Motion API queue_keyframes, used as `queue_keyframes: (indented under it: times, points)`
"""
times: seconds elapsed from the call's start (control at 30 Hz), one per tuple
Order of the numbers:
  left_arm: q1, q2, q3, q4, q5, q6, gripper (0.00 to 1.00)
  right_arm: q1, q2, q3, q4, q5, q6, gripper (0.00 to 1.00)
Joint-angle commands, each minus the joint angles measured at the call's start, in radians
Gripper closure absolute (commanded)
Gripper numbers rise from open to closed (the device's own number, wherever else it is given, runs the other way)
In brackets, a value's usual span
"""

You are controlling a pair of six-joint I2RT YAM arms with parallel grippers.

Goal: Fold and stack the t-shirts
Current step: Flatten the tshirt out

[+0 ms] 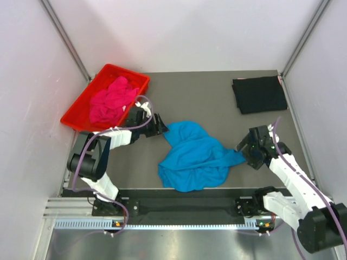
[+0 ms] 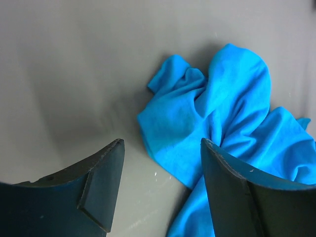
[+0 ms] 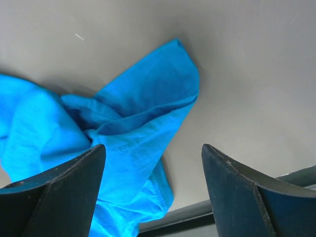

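The turquoise-blue t-shirt (image 1: 192, 157) lies crumpled in the middle of the grey table. It also shows in the left wrist view (image 2: 222, 123) and the right wrist view (image 3: 128, 133). The black t-shirt (image 1: 259, 94) lies folded flat at the back right. The magenta-pink t-shirt (image 1: 113, 100) is bunched in the red tray (image 1: 77, 115). My left gripper (image 1: 158, 125) is open and empty just left of the blue shirt's upper edge (image 2: 160, 148). My right gripper (image 1: 243, 150) is open and empty over the shirt's right tip (image 3: 154, 150).
The red tray sits at the back left against the white wall. A dark rail (image 1: 184, 205) runs along the table's near edge. White walls enclose the table on three sides.
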Motion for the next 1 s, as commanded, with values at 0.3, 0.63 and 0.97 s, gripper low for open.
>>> queue_keyframes:
  times: [0.3,0.63,0.97]
  points:
    - [-0.002,0.101,0.066,0.215,0.169,0.011,0.78,-0.022,0.092,-0.090,0.203,-0.151,0.050,0.33]
    - [0.001,-0.153,0.421,-0.346,0.041,0.051,1.00,-0.039,0.025,0.295,0.076,-0.125,-0.233,1.00]
    - [0.001,-0.581,0.447,-0.681,-0.170,0.102,1.00,-0.037,-0.009,0.584,-0.073,-0.185,-0.433,1.00]
